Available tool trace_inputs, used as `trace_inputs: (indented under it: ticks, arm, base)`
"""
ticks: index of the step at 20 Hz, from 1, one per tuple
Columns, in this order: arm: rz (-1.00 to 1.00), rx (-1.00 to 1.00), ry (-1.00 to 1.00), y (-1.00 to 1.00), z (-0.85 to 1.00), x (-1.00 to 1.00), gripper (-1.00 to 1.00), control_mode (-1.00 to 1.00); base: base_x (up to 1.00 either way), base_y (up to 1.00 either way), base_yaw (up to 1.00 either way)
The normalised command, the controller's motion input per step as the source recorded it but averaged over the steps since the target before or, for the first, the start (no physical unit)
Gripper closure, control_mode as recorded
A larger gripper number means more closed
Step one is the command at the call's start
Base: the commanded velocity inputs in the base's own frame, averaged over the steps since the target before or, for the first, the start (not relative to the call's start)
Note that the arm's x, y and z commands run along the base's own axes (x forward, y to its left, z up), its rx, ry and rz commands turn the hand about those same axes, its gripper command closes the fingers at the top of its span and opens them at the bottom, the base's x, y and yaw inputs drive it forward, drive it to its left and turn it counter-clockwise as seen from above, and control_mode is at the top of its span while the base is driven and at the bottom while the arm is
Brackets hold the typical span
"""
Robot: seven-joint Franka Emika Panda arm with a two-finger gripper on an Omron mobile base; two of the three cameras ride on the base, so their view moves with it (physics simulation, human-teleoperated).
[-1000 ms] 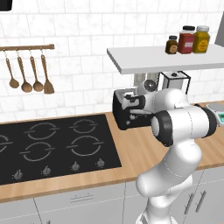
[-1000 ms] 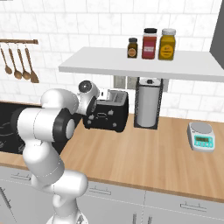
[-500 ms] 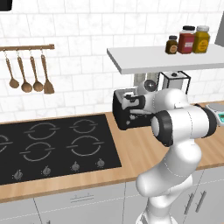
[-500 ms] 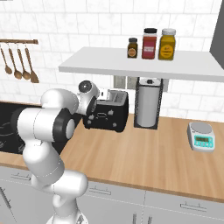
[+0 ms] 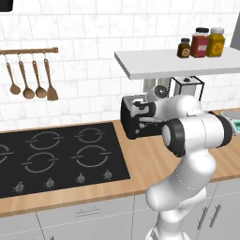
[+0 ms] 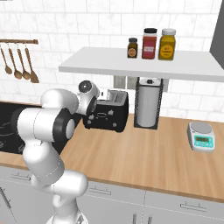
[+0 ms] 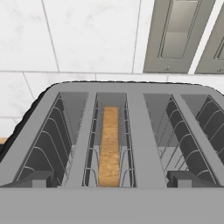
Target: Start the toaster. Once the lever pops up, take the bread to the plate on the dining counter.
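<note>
the arm bends forward over the toaster [image 6: 108,114], its hand pointing down at the slots; bread [image 7: 109,145] sits inside; the gripper is spread wide, holding nothing.

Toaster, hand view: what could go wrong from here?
1. The bread stands deep in one narrow slot of the toaster, between wire guides. Open jaws coming down off-centre could catch the wires or the slot edge rather than the slice.
2. The hand sits close over the toaster's top, under the white shelf. A steep lift could bump the shelf.
3. The paper towel holder stands right beside it; a wide swing may knock it.
</note>
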Motion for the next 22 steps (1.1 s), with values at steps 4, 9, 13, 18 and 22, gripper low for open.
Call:
trace_inputs:
  ticks: [4, 9, 13, 18, 22]
  arm:
    - [0.0, 0.0, 0.0, 0.0, 0.0, 0.0, -1.0, -1.0]
    - [0.0, 0.0, 0.0, 0.0, 0.0, 0.0, -1.0, -1.0]
    - [0.0, 0.0, 0.0, 0.0, 0.0, 0.0, -1.0, -1.0]
    - [0.0, 0.0, 0.0, 0.0, 0.0, 0.0, -1.0, -1.0]
    - [0.0, 0.0, 0.0, 0.0, 0.0, 0.0, -1.0, -1.0]
  base:
    - [0.0, 0.0, 0.0]
    - [0.0, 0.0, 0.0]
    - [0.0, 0.0, 0.0]
    - [0.0, 0.0, 0.0]
    - [0.0, 0.0, 0.0]
